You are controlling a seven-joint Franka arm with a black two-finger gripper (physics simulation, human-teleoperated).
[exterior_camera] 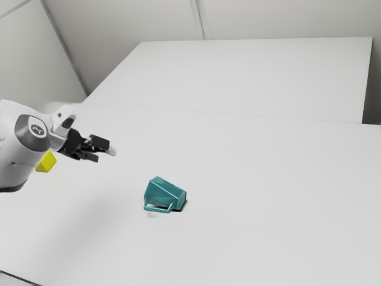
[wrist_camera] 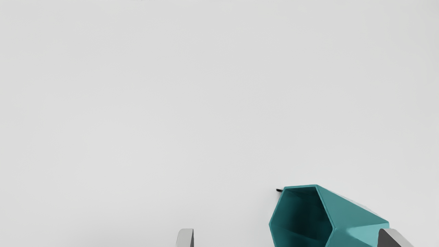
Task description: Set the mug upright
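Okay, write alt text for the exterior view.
A teal mug lies on its side on a white table, handle toward the camera. At the exterior view's left, a white arm holds its open gripper clear of the mug; a yellow block is partly behind the arm.

In the exterior view, clock hours count from the middle. A yellow block [exterior_camera: 45,162] is at 9 o'clock, and part of it is hidden. The desk [exterior_camera: 268,226] is big, flat and white. Its far edge [exterior_camera: 238,115] makes a thin line across at 12 o'clock. Past that line is a big white shape with straight sides [exterior_camera: 256,74]; I can't tell if it lies flat or stands up. Pale gray walls [exterior_camera: 137,21] are behind it, with a strip [exterior_camera: 199,21] at 12 o'clock. A thin dark line [exterior_camera: 21,278] is near 8 o'clock.
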